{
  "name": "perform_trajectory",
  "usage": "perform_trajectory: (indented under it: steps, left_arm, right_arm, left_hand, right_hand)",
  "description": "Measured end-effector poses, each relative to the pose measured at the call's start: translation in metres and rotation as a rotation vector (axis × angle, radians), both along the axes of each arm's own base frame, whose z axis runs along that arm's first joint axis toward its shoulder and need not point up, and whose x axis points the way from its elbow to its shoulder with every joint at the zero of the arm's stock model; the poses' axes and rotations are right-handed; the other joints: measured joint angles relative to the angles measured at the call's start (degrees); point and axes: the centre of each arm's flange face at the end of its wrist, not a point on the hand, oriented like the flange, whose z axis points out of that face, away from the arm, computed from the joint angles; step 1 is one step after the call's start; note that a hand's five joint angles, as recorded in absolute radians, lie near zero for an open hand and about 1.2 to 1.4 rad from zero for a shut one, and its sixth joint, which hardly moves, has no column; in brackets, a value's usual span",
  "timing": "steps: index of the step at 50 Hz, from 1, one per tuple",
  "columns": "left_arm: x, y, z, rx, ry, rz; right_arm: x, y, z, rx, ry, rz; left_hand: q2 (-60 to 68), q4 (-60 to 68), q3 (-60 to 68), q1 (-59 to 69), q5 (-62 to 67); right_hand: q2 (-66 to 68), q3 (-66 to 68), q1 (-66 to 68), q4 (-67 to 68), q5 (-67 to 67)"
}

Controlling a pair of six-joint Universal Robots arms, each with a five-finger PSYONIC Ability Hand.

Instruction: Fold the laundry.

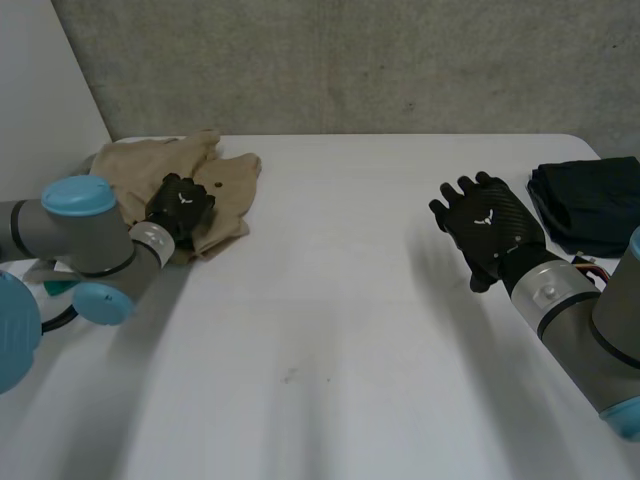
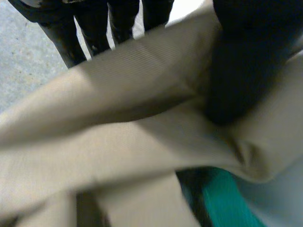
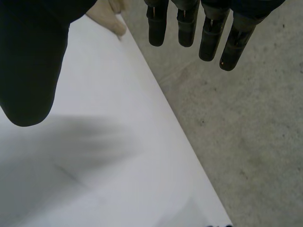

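One white bench [image 1: 350, 300] spans your view. At its far left corner lies the crumpled tan garment [image 1: 232, 178]. A dark pile of cloth [image 1: 592, 205] sits at the right edge, well apart from it. Your left robot hand [image 1: 180, 212] rests on the tan garment, with a raised fold pinched between its thumb and fingers [image 2: 94, 28]. Your right robot hand [image 1: 485, 228] hovers over bare bench near the dark pile, fingers [image 3: 187, 23] straight and spread, holding nothing.
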Motion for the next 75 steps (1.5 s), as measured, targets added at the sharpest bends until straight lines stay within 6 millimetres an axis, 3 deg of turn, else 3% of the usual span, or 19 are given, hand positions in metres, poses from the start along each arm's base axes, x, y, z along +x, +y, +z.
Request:
perform_trajectory:
  steps: [1,2,3,8,13,16,17,18,21,24,25,28,33,41,48,54,62,68,75]
  left_arm:
    - [-0.002,0.0,0.001,-0.002,0.013,-0.001]
    - [-0.005,0.0,0.002,-0.006,0.031,0.0]
    - [-0.007,0.0,0.005,-0.013,0.046,0.003]
    - [-0.027,0.015,0.028,-0.067,0.109,0.017]
    - [-0.051,0.056,0.058,-0.1,0.151,-0.016]
    - [-0.079,0.114,0.075,-0.07,0.185,-0.132]
    - [-0.079,0.114,0.075,-0.07,0.185,-0.132]
    - [-0.101,0.167,0.079,-0.017,0.21,-0.26]
    - [-0.119,0.238,0.08,0.064,0.231,-0.43]
    - [-0.119,0.238,0.08,0.064,0.231,-0.43]
    - [-0.126,0.295,0.074,0.14,0.223,-0.566]
    - [-0.125,0.311,0.072,0.161,0.21,-0.596]
    - [-0.121,0.307,0.081,0.144,0.213,-0.568]
    - [-0.086,0.25,0.131,0.032,0.314,-0.362]
    - [-0.051,0.21,0.142,0.033,0.372,-0.192]
    - [-0.018,0.182,0.126,0.127,0.339,-0.036]
    - [0.003,0.178,0.091,0.327,0.293,0.093]
    - [0.007,0.175,0.065,0.436,0.316,0.169]
    - [0.003,0.164,0.05,0.435,0.335,0.201]
  right_arm:
    - [-0.001,0.0,-0.001,0.003,0.002,-0.007]
    - [-0.003,0.0,-0.002,0.006,0.004,-0.016]
    - [-0.004,-0.001,-0.002,0.007,0.006,-0.023]
    - [-0.008,-0.002,0.001,-0.002,0.008,-0.059]
    - [-0.011,-0.003,0.005,-0.018,0.006,-0.083]
    - [-0.012,-0.004,0.01,-0.034,0.001,-0.089]
    - [-0.012,-0.004,0.01,-0.034,0.001,-0.089]
    - [-0.012,-0.005,0.014,-0.045,-0.004,-0.092]
    - [-0.013,-0.007,0.019,-0.061,-0.01,-0.096]
    - [-0.013,-0.007,0.019,-0.061,-0.01,-0.096]
    - [-0.013,-0.009,0.024,-0.075,-0.014,-0.099]
    - [-0.013,-0.011,0.026,-0.082,-0.017,-0.099]
    - [-0.012,-0.012,0.028,-0.088,-0.023,-0.098]
    - [-0.007,-0.014,0.036,-0.051,-0.053,-0.083]
    - [0.0,-0.019,0.038,0.138,-0.126,-0.063]
    - [0.01,-0.029,0.04,0.374,-0.246,-0.034]
    - [0.028,-0.052,0.036,0.461,-0.293,0.019]
    - [0.046,-0.064,0.013,0.399,-0.171,0.084]
    - [0.063,-0.054,-0.023,0.335,0.04,0.173]
  left_hand:
    - [0.0,0.0,0.0,0.0,0.0]
    - [18.4,19.8,17.1,16.6,19.3]
    - [21.0,22.1,19.2,17.9,21.5]
    - [23.9,25.3,22.3,18.3,23.2]
    - [24.4,25.3,25.0,18.3,24.2]
    - [24.4,25.4,25.3,18.3,24.2]
    - [24.4,25.4,25.3,18.3,24.2]
    - [24.4,25.4,25.3,18.3,24.2]
    - [24.4,25.6,25.5,18.1,24.2]
    - [24.4,25.6,25.5,18.1,24.2]
    - [-13.9,-12.7,-12.2,-25.3,-13.8]
    - [-29.7,-28.8,-27.8,-33.9,-28.5]
    - [-32.6,-31.5,-30.4,-34.5,-30.0]
    - [-32.7,-31.5,-30.4,-34.5,-30.0]
    - [-32.7,-31.5,-30.4,-34.5,-30.0]
    - [-32.6,-31.5,-30.4,-34.5,-30.0]
    - [-32.5,-31.4,-30.3,-34.3,-30.0]
    - [-32.5,-31.4,-30.2,-34.3,-30.0]
    - [-31.8,-31.2,-30.2,-34.3,-29.8]
  right_hand:
    - [0.0,0.0,0.0,0.0,0.0]
    - [0.0,0.0,0.0,0.0,0.0]
    - [0.0,0.0,0.0,0.0,0.0]
    - [0.0,0.0,0.0,0.0,0.0]
    - [0.0,0.0,0.0,0.0,0.0]
    - [0.0,0.0,0.0,0.0,0.0]
    - [0.0,0.0,0.0,0.0,0.0]
    - [0.0,0.0,0.0,0.0,0.0]
    - [0.0,0.0,0.0,0.0,0.0]
    - [0.0,0.0,0.0,0.0,0.0]
    - [0.0,0.0,0.0,0.0,0.0]
    - [0.0,0.0,0.0,0.0,0.0]
    - [0.0,0.0,0.0,0.0,0.0]
    - [0.0,0.0,0.0,0.0,0.0]
    - [0.0,0.0,0.0,0.0,0.0]
    - [0.0,0.0,0.0,0.0,0.0]
    - [0.0,0.0,0.0,0.0,0.0]
    - [0.0,0.0,0.0,0.0,0.0]
    - [0.0,0.0,0.0,0.0,0.0]
